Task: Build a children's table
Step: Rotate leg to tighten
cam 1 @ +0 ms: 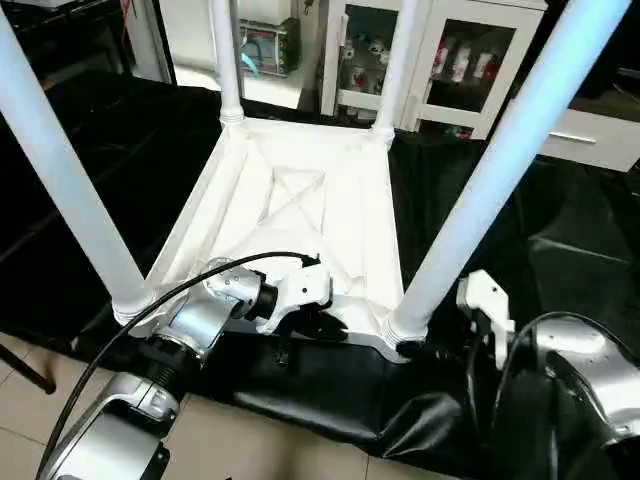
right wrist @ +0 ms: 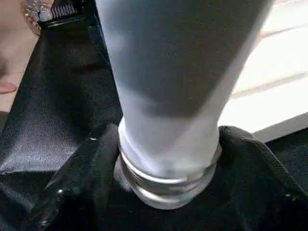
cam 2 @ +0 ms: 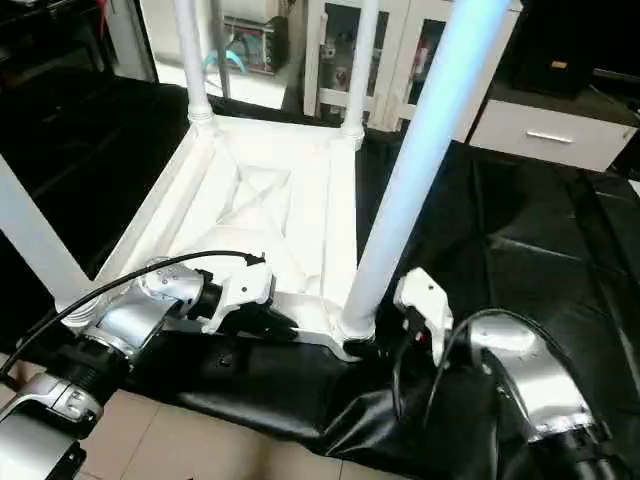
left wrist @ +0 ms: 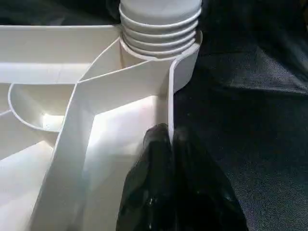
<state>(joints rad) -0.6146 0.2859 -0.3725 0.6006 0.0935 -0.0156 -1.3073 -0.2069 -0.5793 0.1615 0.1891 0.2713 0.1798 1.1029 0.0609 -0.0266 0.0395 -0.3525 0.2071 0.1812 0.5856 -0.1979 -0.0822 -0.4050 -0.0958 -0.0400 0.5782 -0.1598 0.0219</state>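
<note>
The children's table lies upside down on a black cloth, its white tabletop (cam 1: 300,200) showing the X-ribbed underside. Four white legs stand up from its corner sockets: near left (cam 1: 60,170), far left (cam 1: 226,60), far right (cam 1: 395,70) and near right (cam 1: 490,170). My left gripper (cam 1: 325,325) is shut on the tabletop's near rim, its black fingers (left wrist: 154,159) pinching the thin rim wall beside the near right socket. My right gripper (right wrist: 168,139) reaches in from the right and holds the near right leg at its ribbed end (right wrist: 166,185), one finger pressed on each side.
The black cloth (cam 1: 560,250) covers the floor under and around the tabletop. Bare tiles (cam 1: 240,440) show at the near edge. White glass-door cabinets (cam 1: 440,60) and a drawer unit (cam 1: 600,130) stand behind. A black cable (cam 1: 150,300) loops over my left forearm.
</note>
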